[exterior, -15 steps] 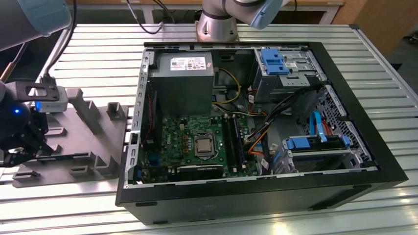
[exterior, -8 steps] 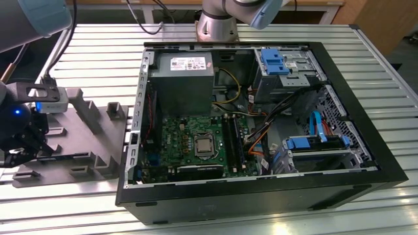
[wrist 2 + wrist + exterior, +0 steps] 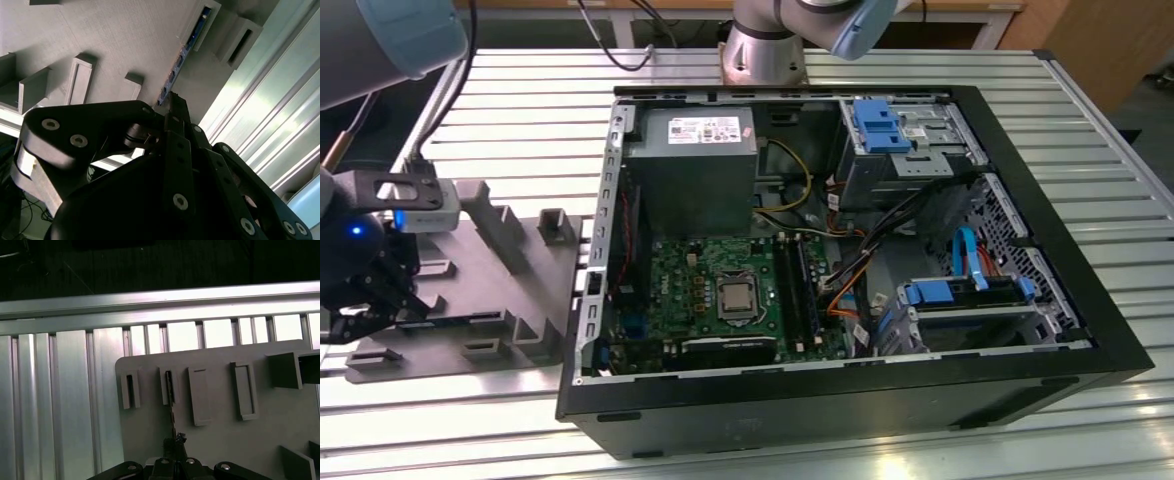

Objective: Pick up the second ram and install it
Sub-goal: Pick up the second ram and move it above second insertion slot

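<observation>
The second ram (image 3: 170, 390) stands on edge in a slot of the grey tray (image 3: 220, 440), a thin dark stick with a blue-green board edge (image 3: 185, 47). In both wrist views my gripper (image 3: 175, 444) sits at one end of the stick, and its black fingers (image 3: 175, 107) are drawn together. The stick still rests in the tray. In the exterior view my gripper (image 3: 354, 315) is low over the tray (image 3: 494, 300), at the exterior view's left, well apart from the open computer case (image 3: 841, 260).
The case lies open with the green motherboard (image 3: 720, 290), its long black memory slots (image 3: 794, 290), a grey power supply (image 3: 691, 160) and orange and blue cables (image 3: 847, 300). Upright grey blocks (image 3: 556, 228) stick up from the tray. A slatted metal table (image 3: 520, 110) lies under everything.
</observation>
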`<act>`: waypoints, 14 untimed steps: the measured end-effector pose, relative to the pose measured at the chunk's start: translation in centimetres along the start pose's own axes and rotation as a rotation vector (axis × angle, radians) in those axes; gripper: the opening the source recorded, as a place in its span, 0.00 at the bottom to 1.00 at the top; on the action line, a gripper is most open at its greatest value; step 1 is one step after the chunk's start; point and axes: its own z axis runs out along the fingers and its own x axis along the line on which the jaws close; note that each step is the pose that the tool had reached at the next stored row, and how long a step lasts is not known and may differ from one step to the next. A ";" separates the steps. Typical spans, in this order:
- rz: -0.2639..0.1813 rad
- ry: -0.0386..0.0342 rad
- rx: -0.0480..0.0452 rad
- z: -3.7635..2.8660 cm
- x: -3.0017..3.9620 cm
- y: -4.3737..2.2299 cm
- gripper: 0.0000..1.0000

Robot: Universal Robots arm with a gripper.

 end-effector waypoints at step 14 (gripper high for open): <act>0.000 0.0000 0.0001 0.40 0.05 -0.02 0.11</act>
